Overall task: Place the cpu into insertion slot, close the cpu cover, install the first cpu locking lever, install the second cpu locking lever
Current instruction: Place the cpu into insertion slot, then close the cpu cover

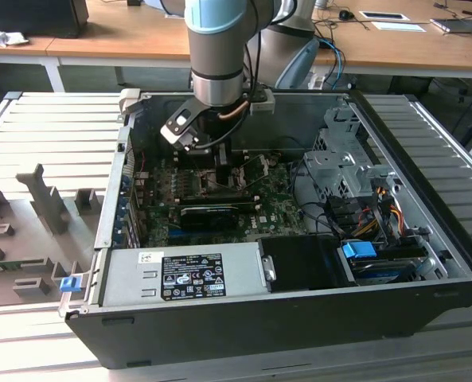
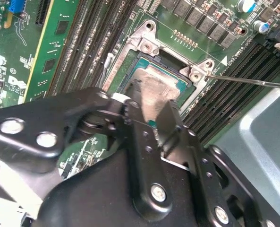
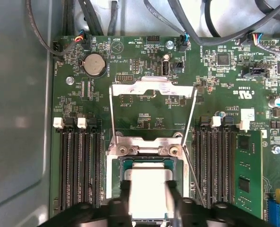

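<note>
In both wrist views the cpu (image 3: 149,191) (image 2: 154,85), a pale silver square, lies in the insertion slot (image 3: 115,177) of the green motherboard. My gripper (image 3: 149,187) (image 2: 151,101) straddles it, with a black fingertip (image 3: 125,189) against one edge and the other against the opposite edge. The cpu cover (image 3: 151,87), a thin silver frame, stands swung open behind the slot on its hinge. One thin wire locking lever (image 3: 191,172) (image 2: 253,81) sticks up beside the slot. In the exterior view the gripper (image 1: 220,169) reaches down into the open computer case.
Rows of memory slots (image 3: 78,165) flank the socket on both sides. Cables (image 3: 210,28) run along the board's edge, with a coin battery (image 3: 94,64) nearby. The case holds a power supply (image 1: 180,274), a black card (image 1: 212,211) and a drive cage (image 1: 339,163).
</note>
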Controlling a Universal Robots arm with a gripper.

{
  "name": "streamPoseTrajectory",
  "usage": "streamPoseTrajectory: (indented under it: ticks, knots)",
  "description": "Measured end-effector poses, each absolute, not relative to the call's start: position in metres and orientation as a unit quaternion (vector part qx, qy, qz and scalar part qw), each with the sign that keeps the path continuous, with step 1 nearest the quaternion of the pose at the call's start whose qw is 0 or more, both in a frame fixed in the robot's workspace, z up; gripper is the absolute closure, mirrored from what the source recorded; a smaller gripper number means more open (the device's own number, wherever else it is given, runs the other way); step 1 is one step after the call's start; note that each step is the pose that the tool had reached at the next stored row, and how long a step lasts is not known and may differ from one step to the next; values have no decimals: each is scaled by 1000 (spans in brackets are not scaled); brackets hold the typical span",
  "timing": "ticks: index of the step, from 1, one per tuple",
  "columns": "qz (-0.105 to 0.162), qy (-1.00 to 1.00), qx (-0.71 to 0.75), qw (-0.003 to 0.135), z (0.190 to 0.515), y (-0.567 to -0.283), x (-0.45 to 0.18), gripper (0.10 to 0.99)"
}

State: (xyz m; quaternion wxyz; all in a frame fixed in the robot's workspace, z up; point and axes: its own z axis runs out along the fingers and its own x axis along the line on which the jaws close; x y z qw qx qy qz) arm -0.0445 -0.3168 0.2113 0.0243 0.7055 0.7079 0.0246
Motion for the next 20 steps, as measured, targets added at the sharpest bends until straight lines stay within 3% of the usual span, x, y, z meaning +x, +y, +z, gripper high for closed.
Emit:
streamPoseTrajectory:
  ticks: [6,20]
  knots:
    - [23,708,705,25,214,-317,-44,980]
    - [19,708,706,23,227,-319,-40,980]
